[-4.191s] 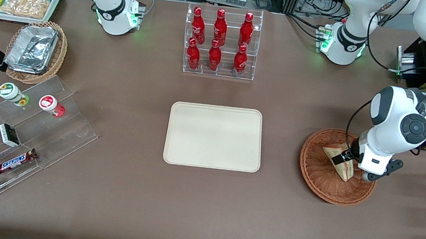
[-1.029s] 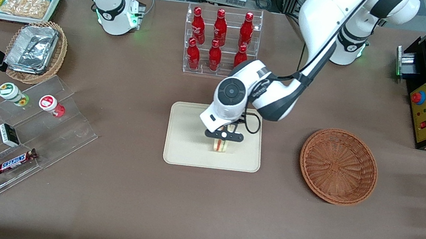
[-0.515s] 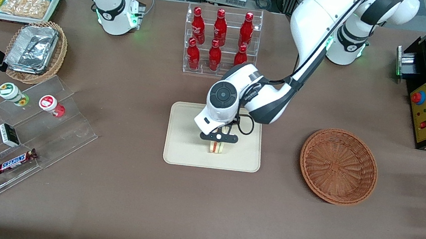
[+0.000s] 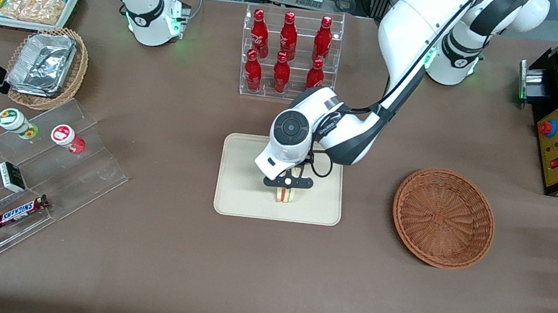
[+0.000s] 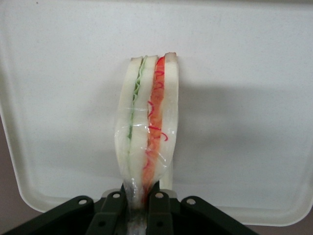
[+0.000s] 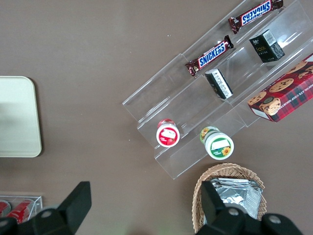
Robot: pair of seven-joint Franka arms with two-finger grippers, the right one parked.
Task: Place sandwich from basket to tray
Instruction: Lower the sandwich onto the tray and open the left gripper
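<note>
Brown cloth covers the whole table, and your tray (image 4: 242,173) sits mid-table, nearer the front camera than the bottle rack (image 4: 289,56). Your gripper (image 4: 287,183) hangs low over the tray with its jaws closed on the sandwich (image 4: 285,194), pinching the wedge at one narrow end so that it stands on edge with the filling stripes facing the front camera. The wrist view shows the fingers (image 5: 111,208) squeezing the bread together at the pinch, with clear wrap creased around it. The basket (image 4: 443,218) lies empty toward the working arm's end of the table.

You should treat the sandwich as light and soft. The bread likely gives under pressure, so a harder squeeze would crush the layers rather than secure them. The wrap looks slick, so the wedge could slide in a loose hold. Your grip across the two flat bread faces seems the right one; taking it along the cut edge would press on the filling.

I cannot tell whether the lower edge touches the tray yet. Standing on its thin edge it will probably tip over when you let go, so open gently and low.
</note>
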